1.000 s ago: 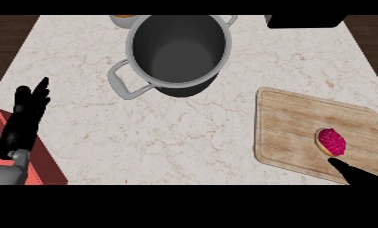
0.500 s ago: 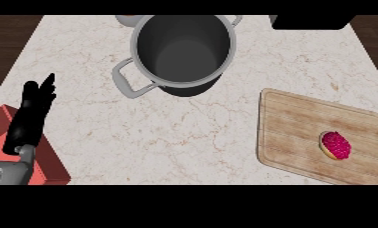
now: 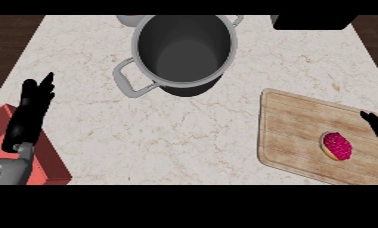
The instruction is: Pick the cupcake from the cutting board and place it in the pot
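A cupcake with pink frosting (image 3: 337,146) lies on the wooden cutting board (image 3: 295,132) at the right, near the board's middle. The grey metal pot (image 3: 184,52), with a handle on each side, stands empty at the counter's back middle. My left hand (image 3: 31,112) rests open at the left edge, fingers straight and pointing away from me, far from both. Only a small black part of my right hand (image 3: 369,120) shows at the right edge, just above and right of the cupcake, not touching it.
A red block (image 3: 46,158) sits at the lower left beside my left forearm. A black object (image 3: 311,21) lies at the back right corner. A small round thing (image 3: 130,19) peeks out behind the pot. Bare marble counter (image 3: 184,137) spans the middle.
My right hand, seen below the board one second ago, left the view and now shows at the right edge above the cupcake. The left hand barely shifted.
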Controlling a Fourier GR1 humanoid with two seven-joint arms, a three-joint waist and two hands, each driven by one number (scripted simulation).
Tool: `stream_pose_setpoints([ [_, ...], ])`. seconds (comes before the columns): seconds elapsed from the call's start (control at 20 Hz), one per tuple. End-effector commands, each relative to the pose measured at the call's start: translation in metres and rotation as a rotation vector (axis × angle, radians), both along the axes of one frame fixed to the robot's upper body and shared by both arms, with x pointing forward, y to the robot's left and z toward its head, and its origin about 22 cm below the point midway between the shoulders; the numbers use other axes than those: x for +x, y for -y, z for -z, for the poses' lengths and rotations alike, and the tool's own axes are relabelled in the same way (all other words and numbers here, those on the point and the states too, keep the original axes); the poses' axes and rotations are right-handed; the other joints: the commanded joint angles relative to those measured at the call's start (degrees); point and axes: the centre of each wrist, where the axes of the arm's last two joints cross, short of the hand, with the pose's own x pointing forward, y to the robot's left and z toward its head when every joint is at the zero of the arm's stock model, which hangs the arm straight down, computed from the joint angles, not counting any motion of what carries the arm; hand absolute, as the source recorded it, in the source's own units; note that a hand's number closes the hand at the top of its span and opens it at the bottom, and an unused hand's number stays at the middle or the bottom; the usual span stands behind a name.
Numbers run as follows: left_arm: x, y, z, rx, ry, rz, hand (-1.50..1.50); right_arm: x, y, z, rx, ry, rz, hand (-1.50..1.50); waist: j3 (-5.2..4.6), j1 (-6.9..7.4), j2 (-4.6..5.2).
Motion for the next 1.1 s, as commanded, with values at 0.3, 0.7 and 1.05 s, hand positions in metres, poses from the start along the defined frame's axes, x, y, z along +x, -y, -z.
stream_pose_setpoints([
  [0.3, -0.01, 0.013, -0.003, -0.01, 0.004, 0.001, 0.0, 0.023, -0.006, 0.045, 0.002, -0.083, 0.044, -1.5, 0.08, 0.03, -0.07],
  [0.7, -0.014, 0.01, 0.003, -0.005, 0.0, 0.003, 0.0, 0.042, 0.008, 0.069, -0.005, -0.075, 0.044, -1.5, 0.07, -0.09, -0.09],
  [1.05, -0.01, -0.007, 0.004, -0.006, 0.002, -0.008, 0.0, 0.034, 0.016, 0.064, -0.05, -0.082, 0.061, -1.5, 0.05, -0.36, -0.12],
])
